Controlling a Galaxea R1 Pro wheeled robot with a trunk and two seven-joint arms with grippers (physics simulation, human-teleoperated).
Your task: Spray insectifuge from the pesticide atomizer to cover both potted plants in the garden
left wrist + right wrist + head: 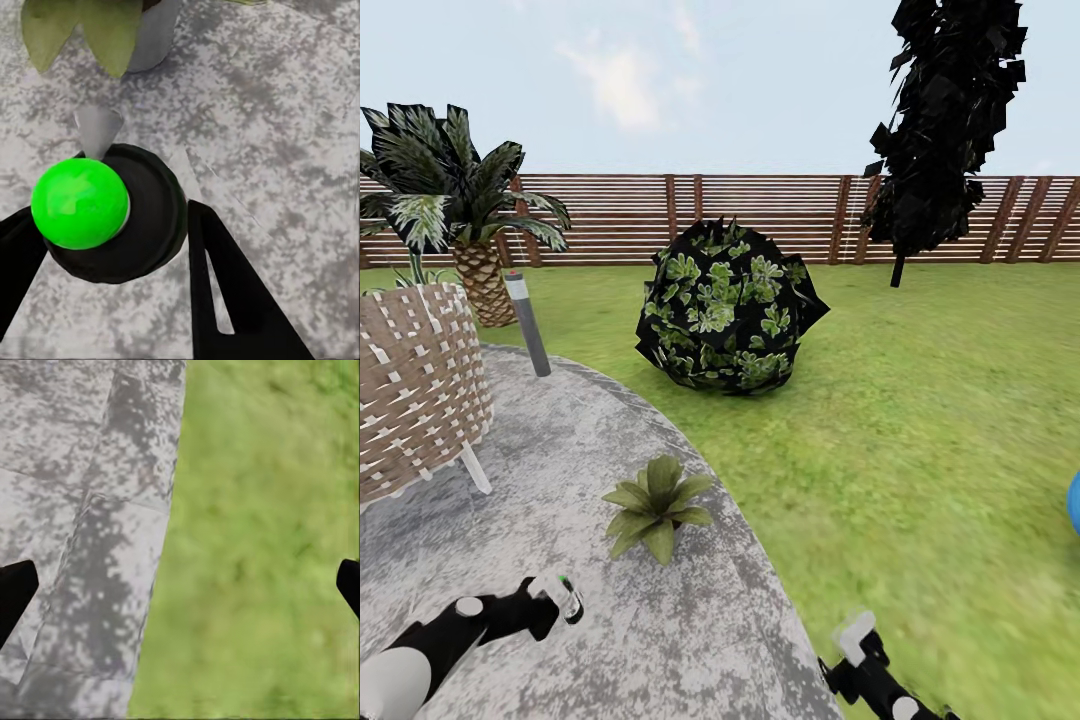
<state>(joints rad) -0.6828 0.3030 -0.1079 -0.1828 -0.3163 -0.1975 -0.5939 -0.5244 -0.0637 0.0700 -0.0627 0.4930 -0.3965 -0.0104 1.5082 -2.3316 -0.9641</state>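
My left gripper is shut on the pesticide atomizer, low over the round grey patio. In the left wrist view the atomizer's bright green top and dark cap sit between the black fingers. One potted plant, a spiky green rosette, stands on the patio just ahead and right of the atomizer. Its leaves and grey pot lie close beyond the nozzle. My right gripper is open and empty over the patio's edge by the lawn.
A wicker chair stands on the patio at left, with a grey bollard light and a palm behind it. A dark leafy bush sits on the lawn ahead. The wooden fence closes the far side.
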